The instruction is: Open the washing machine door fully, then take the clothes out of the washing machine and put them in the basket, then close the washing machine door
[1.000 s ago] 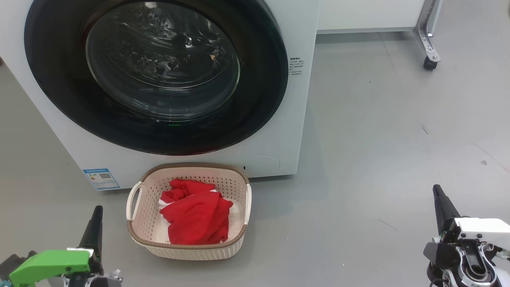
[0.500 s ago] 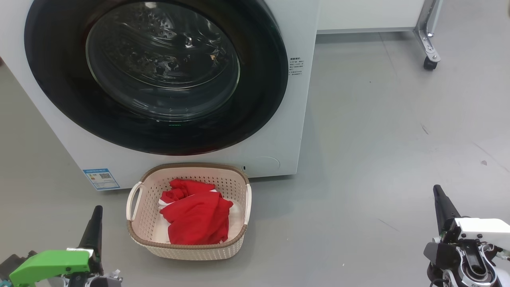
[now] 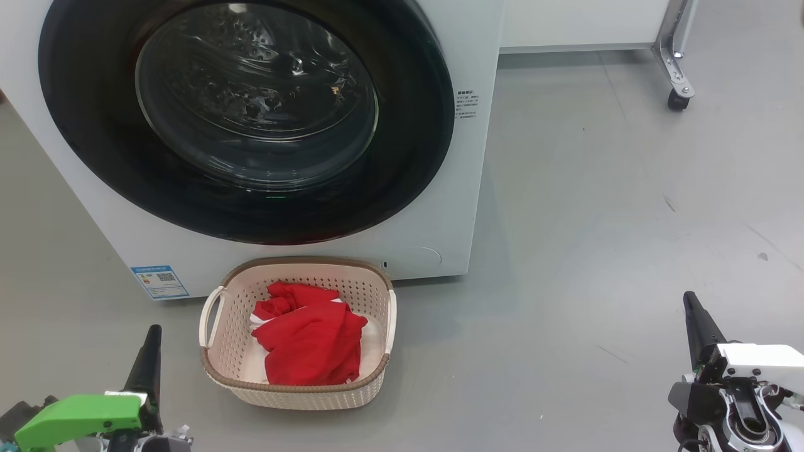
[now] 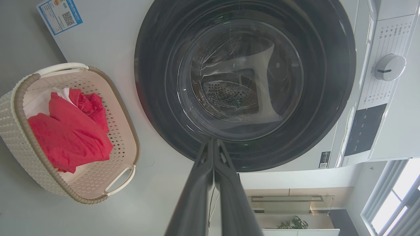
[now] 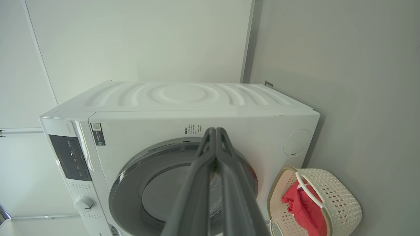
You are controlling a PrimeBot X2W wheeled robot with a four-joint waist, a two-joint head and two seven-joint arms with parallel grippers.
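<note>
The white washing machine (image 3: 468, 182) fills the upper left of the head view, and its black-rimmed round door (image 3: 414, 150) lies flush against the front. On the floor before it stands the cream basket (image 3: 300, 394) with the red clothes (image 3: 311, 342) inside. My left gripper (image 3: 152, 333) sits at the lower left, just left of the basket, shut and empty. My right gripper (image 3: 689, 300) is at the lower right, far from the basket, shut and empty. Both wrist views show the fingers (image 4: 213, 144) (image 5: 215, 131) pressed together, with the door (image 4: 328, 108) and the basket (image 5: 341, 200) beyond.
Grey floor (image 3: 597, 220) spreads to the right of the machine. A metal leg on a caster (image 3: 678, 94) stands at the back right under a white panel. A blue label (image 3: 159, 281) marks the machine's lower left corner. Its control dial (image 4: 388, 67) appears in the left wrist view.
</note>
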